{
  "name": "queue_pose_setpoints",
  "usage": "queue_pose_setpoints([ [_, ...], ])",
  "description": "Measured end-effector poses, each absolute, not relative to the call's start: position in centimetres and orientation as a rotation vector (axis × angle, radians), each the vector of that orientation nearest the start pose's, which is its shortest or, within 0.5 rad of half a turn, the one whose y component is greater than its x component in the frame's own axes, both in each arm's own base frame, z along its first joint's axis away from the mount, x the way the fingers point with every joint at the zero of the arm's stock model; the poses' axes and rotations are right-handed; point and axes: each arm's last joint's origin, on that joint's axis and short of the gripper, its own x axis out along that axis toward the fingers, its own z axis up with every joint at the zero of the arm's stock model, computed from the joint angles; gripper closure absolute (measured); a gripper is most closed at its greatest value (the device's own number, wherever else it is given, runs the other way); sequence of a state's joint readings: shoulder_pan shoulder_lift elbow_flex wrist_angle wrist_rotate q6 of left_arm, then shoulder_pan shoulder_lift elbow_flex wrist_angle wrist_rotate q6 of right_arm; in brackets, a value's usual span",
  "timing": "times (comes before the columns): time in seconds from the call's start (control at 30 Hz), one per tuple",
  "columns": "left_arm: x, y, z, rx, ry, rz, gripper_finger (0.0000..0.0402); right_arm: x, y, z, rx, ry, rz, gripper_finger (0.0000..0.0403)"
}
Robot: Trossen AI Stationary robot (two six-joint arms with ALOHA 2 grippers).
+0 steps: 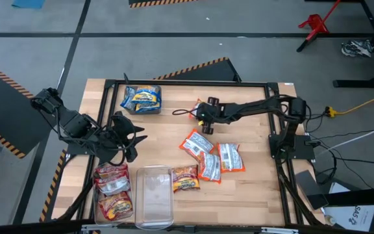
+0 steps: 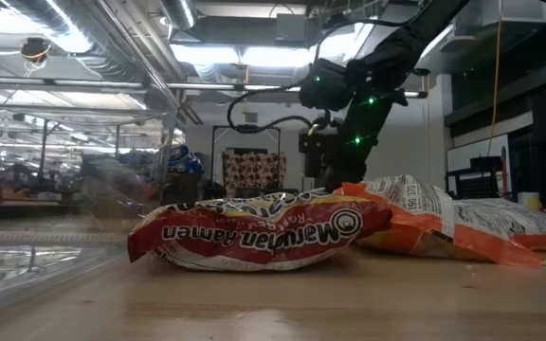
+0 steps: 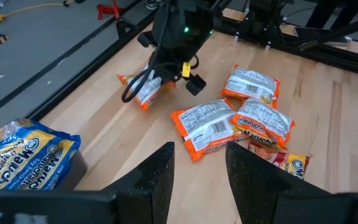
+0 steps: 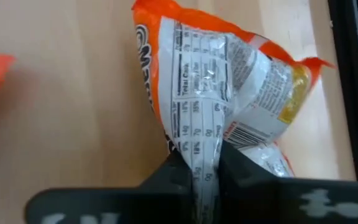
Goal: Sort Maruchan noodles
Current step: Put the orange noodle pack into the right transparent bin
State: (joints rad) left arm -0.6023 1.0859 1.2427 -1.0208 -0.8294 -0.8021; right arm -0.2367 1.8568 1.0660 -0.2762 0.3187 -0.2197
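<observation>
Clear bin [image 1: 155, 207] empty; neighbouring bin [image 1: 97, 205] holds red packets [image 1: 113, 189].

red packet [image 2: 254, 230]: "Maruchan Ramen" | blue packet [image 3: 17, 158]: "Maruchan" | orange packet [image 4: 219, 93]: "Total Carb." nutrition panel

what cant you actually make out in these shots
- Right gripper is shut on an orange-and-white packet; the right wrist view shows only its nutrition-label side, so the flavour is unreadable.
- High view: how many red packets fill the left bin; they overlap.
- Low view: the clear bin blurs what lies behind.
</observation>
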Motion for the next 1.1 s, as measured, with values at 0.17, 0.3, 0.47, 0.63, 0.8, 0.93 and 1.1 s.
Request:
queue_pose_setpoints([
  [0.17,16.6,-8.8,36.8,-0.198,0.505,0.454,0.0264,34.8,-9.0,16.9,-0.182,1.029,-0.330,0.0397],
  [0.3,16.5,-8.7,36.9,-0.183,0.483,0.483,0.0264,35.1,-8.8,19.3,-0.080,0.926,-0.283,0.0398],
  [0.47,16.4,-8.5,36.9,-0.150,0.465,0.523,0.0264,35.8,-7.8,21.7,0.070,0.798,-0.149,0.0399],
  [0.63,16.4,-8.4,36.9,-0.135,0.445,0.550,0.0264,37.6,-3.8,24.0,0.098,0.653,0.033,0.0400],
  [0.8,16.3,-8.2,37.0,-0.135,0.424,0.570,0.0264,38.9,1.5,26.7,0.046,0.513,0.151,0.0401],
  [0.93,16.4,-7.8,37.2,-0.153,0.416,0.588,0.0264,39.5,5.6,28.5,0.012,0.373,0.224,0.0401],
  [1.1,16.6,-7.2,37.2,-0.158,0.415,0.617,0.0264,40.6,9.7,29.1,0.001,0.276,0.310,0.0402],
])
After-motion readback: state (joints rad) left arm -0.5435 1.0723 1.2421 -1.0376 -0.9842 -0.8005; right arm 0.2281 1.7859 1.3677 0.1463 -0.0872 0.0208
